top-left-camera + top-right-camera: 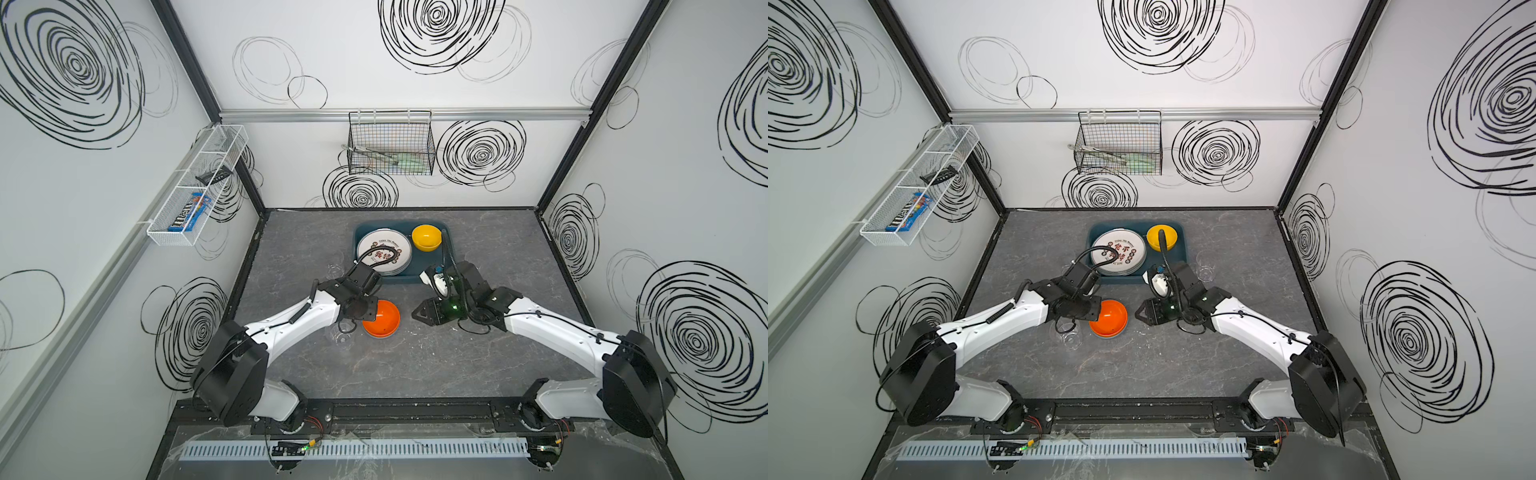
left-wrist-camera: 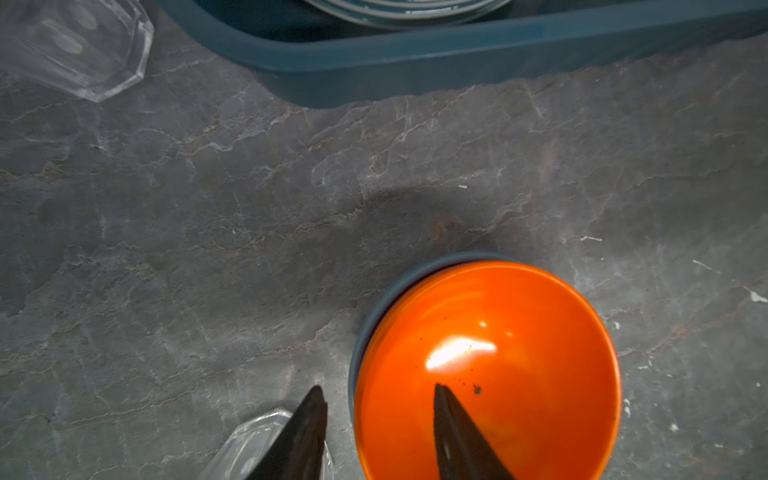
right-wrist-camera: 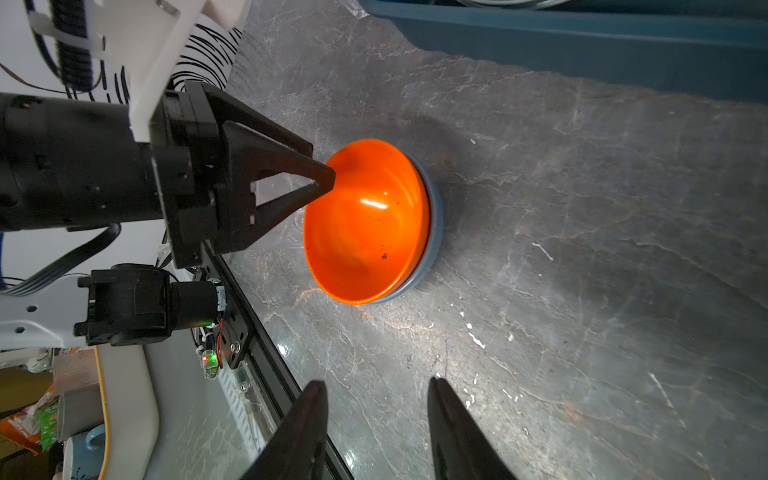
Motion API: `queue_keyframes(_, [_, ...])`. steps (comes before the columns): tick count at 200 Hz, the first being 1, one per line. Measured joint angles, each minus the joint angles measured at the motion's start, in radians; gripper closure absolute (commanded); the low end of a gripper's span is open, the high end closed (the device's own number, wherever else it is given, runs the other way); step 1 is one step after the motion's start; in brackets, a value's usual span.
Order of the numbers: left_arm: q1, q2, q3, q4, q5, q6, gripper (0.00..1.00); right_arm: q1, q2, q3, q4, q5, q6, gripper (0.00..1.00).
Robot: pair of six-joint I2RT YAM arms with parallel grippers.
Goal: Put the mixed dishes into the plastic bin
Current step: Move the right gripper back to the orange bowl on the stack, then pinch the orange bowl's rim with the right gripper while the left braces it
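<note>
An orange bowl (image 1: 384, 320) (image 1: 1111, 320) (image 2: 498, 374) (image 3: 370, 224) sits nested in a blue bowl (image 2: 374, 307) (image 3: 434, 232) on the grey table, in front of the plastic bin (image 1: 399, 279) (image 1: 1125, 279) (image 2: 457, 62). My left gripper (image 2: 376, 388) (image 1: 366, 316) straddles the orange bowl's near rim, one finger inside and one outside, with a gap still showing. My right gripper (image 3: 376, 382) (image 1: 413, 313) hovers open and empty to the right of the bowls. The bin holds stacked white plates (image 1: 384, 253) and a yellow bowl (image 1: 427, 237). Clear tumblers lie by the left gripper (image 2: 257, 444) (image 1: 343, 336) and near the bin's corner (image 2: 83, 45).
Another clear tumbler lies right of the bin. A black wire basket (image 1: 390, 145) hangs on the back wall and a white wire tray (image 1: 195, 187) on the left wall. A black rail (image 1: 395, 411) runs along the table's front edge.
</note>
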Motion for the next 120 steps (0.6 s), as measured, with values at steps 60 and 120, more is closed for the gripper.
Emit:
queue_keyframes(60, [-0.005, 0.042, 0.0, 0.003, -0.019, 0.006, 0.72, 0.0, 0.0, -0.003, 0.001, 0.019, 0.003, 0.56])
queue_keyframes(120, [-0.008, 0.045, 0.0, 0.004, -0.02, 0.009, 0.8, 0.0, 0.005, -0.004, 0.002, 0.03, 0.008, 0.56])
